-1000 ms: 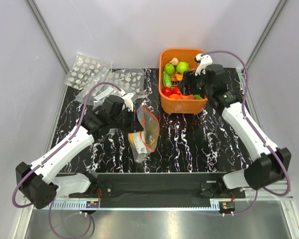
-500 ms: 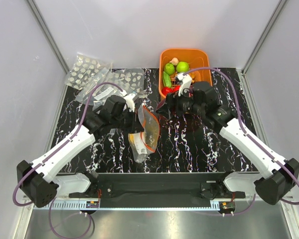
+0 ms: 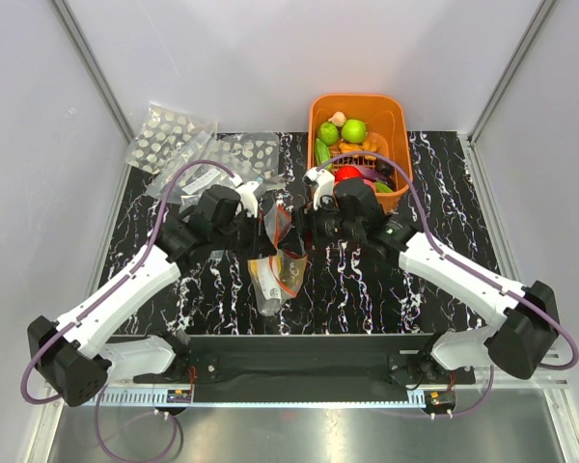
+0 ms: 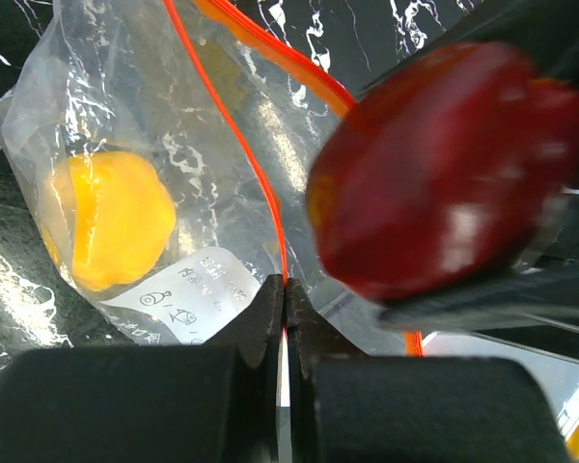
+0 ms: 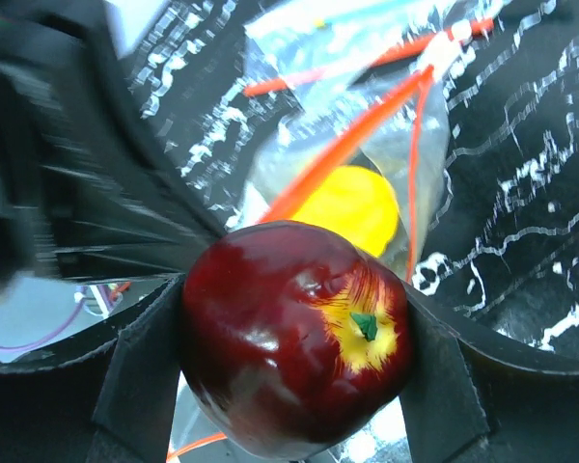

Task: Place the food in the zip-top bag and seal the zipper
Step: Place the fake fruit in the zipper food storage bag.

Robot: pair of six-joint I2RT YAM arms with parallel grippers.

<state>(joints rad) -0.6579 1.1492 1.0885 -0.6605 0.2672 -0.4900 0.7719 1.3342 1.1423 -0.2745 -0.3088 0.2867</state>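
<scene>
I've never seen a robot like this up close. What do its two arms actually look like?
The left arm and the right arm look alike: smooth white shells on the long segments, joined by chunky black joint housings. A thin purple cable loops loosely along each arm. The jaws are flat and black, with a small white piece beside each wrist. No lettering is visible.

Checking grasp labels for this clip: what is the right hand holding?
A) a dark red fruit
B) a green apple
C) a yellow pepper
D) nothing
A: in the right wrist view the right hand grips a dark red fruit between its fingers, with the zip-top bag behind it.
</scene>
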